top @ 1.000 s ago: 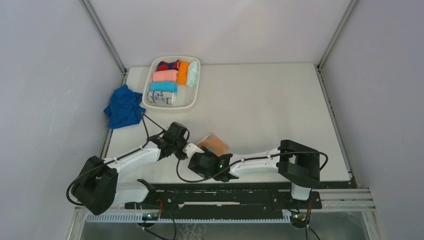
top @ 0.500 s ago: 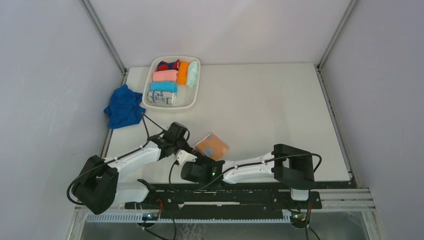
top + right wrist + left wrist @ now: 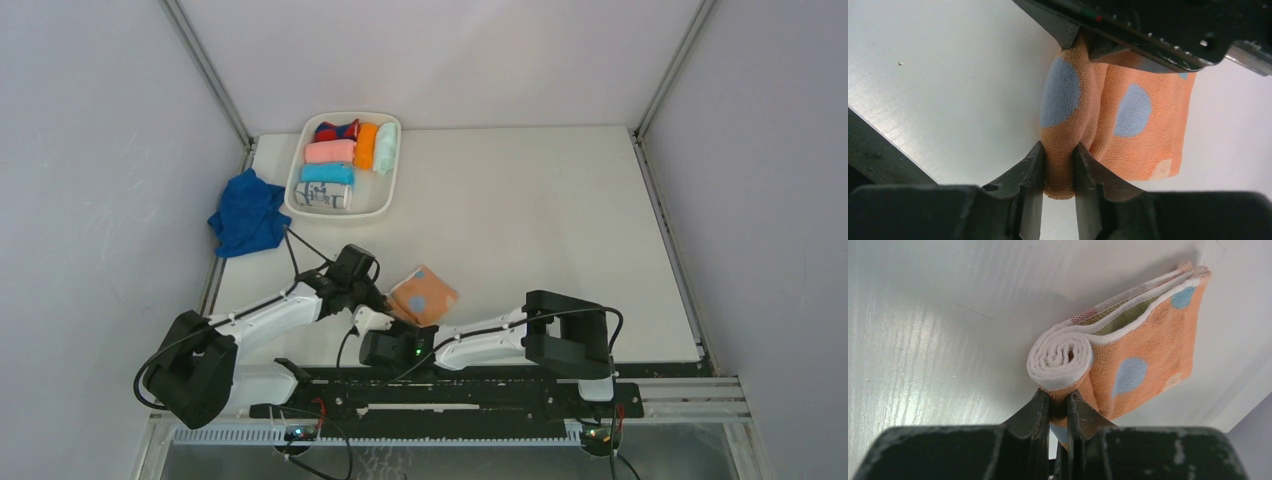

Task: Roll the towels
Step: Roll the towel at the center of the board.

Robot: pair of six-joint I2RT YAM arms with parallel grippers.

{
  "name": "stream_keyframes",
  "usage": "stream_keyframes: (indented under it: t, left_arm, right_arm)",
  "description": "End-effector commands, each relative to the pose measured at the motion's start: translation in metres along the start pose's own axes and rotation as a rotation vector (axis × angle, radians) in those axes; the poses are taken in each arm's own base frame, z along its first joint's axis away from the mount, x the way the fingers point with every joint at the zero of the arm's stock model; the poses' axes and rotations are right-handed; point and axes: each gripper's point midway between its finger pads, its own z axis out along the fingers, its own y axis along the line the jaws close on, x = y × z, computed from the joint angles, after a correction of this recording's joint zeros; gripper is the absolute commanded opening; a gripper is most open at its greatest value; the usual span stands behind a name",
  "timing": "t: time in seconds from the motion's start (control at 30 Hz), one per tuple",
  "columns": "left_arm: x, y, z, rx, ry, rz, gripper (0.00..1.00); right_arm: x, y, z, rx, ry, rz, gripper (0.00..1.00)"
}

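The small peach-orange towel (image 3: 428, 296) with pale blue spots lies near the front of the table, partly rolled from its left side. In the left wrist view the white spiral end of the roll (image 3: 1060, 357) sits just above my left gripper (image 3: 1058, 399), which is shut on the cloth under it. My right gripper (image 3: 1058, 152) is closing on the opposite end of the same roll, with the left gripper's fingers facing it across the towel (image 3: 1128, 112). From above, both grippers (image 3: 380, 296) (image 3: 392, 318) meet at the towel's left edge. The royal-blue towel (image 3: 248, 215) lies crumpled at the table's left edge.
A white tray (image 3: 390, 196) at the back left holds several rolled cloths: pink, orange, mint, light blue and a white printed one. Metal frame posts stand at both back corners, and the walls close in on either side.
The right arm has swung left and nearer the front edge, and its gripper is closing on the peach-orange towel's rolled end. The left gripper has kept its grip and place.
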Motion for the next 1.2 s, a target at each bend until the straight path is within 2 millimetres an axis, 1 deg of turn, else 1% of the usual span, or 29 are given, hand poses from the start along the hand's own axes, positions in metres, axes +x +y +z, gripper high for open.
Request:
stream_keyframes:
  t: [0.0, 0.07, 0.17, 0.2, 0.23, 0.3, 0.37, 0.47, 0.57, 0.7, 0.77, 0.87, 1.0, 1.1, 1.17]
  left_arm:
    - [-0.009, -0.018, -0.009, 0.044, -0.033, -0.017, 0.13]
    - [-0.011, -0.021, -0.012, 0.059, -0.045, -0.023, 0.19]
    - [-0.017, -0.024, -0.022, 0.084, -0.079, -0.036, 0.39]
    - [-0.019, -0.025, -0.026, 0.093, -0.093, -0.040, 0.47]
    - [-0.022, -0.026, -0.031, 0.105, -0.109, -0.045, 0.53]
    - [-0.028, -0.025, -0.039, 0.125, -0.140, -0.064, 0.66]
    - [-0.032, -0.023, -0.044, 0.148, -0.162, -0.089, 0.74]
    - [-0.035, -0.019, -0.051, 0.180, -0.188, -0.112, 0.80]
    - [-0.031, -0.015, -0.051, 0.206, -0.186, -0.114, 0.85]
    - [-0.022, -0.016, -0.045, 0.247, -0.148, -0.121, 0.87]
    - [-0.017, -0.019, -0.042, 0.275, -0.127, -0.126, 0.87]
    - [-0.015, -0.028, -0.039, 0.317, -0.111, -0.123, 0.87]
    - [-0.010, -0.039, -0.034, 0.341, -0.080, -0.105, 0.87]
    - [-0.006, -0.046, -0.028, 0.346, -0.057, -0.094, 0.85]
    - [-0.004, -0.049, -0.023, 0.346, -0.046, -0.092, 0.84]
  right_arm:
    - [0.005, -0.002, 0.000, -0.023, 0.032, 0.022, 0.18]
    - [0.007, -0.004, 0.001, -0.070, 0.033, 0.059, 0.13]
    - [0.007, -0.003, -0.001, -0.199, 0.017, 0.140, 0.10]
    - [0.006, -0.002, -0.003, -0.257, 0.011, 0.175, 0.09]
    - [0.004, -0.006, -0.004, -0.308, 0.000, 0.225, 0.09]
    - [0.000, -0.003, -0.008, -0.449, -0.021, 0.311, 0.09]
    - [-0.001, -0.004, -0.012, -0.566, -0.034, 0.392, 0.09]
    - [-0.004, -0.005, -0.020, -0.734, -0.054, 0.507, 0.09]
    - [-0.003, -0.009, -0.023, -0.876, -0.064, 0.631, 0.09]
    - [0.006, -0.016, -0.017, -0.989, -0.046, 0.788, 0.09]
    - [0.008, -0.020, -0.016, -1.043, -0.051, 0.872, 0.09]
    - [0.020, -0.027, -0.007, -1.108, -0.029, 1.016, 0.09]
    - [0.031, -0.031, 0.002, -1.159, -0.012, 1.152, 0.09]
    - [0.043, -0.031, 0.009, -1.155, 0.030, 1.232, 0.09]
    - [0.051, -0.030, 0.014, -1.134, 0.062, 1.255, 0.09]
